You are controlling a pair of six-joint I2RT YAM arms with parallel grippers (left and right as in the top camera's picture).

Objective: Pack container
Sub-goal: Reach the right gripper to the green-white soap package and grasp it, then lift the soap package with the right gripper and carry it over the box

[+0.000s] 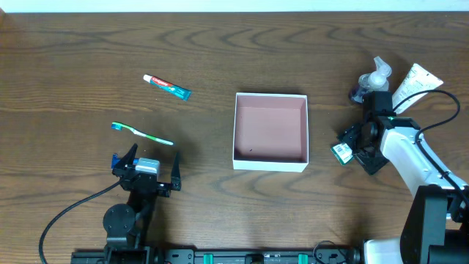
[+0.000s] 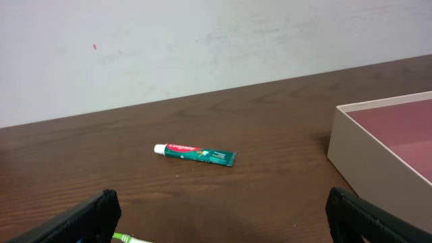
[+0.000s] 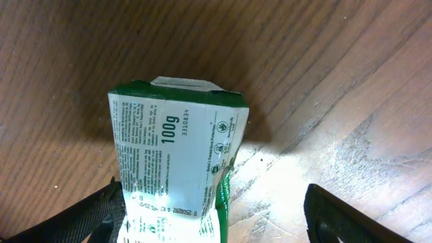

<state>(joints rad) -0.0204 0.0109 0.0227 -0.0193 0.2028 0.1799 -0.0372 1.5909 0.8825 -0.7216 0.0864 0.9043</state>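
Nearest the right wrist camera lies a green-and-white pack, flat on the table between the fingers of the right gripper. The jaws stand apart: the pack sits against one finger, with a clear gap to the other.

Mid-table stands the container, upright, top open, with white walls and a pink inside.

To its right, near but apart, are the pack and the right gripper. Beyond them, toward the far edge, stand a pump bottle and a white tube, close together; whether they touch cannot be told.

To its left, well apart, lie the toothpaste on the far side and the toothbrush nearer. The left gripper sits just on the near side of the toothbrush, jaws spread wide.
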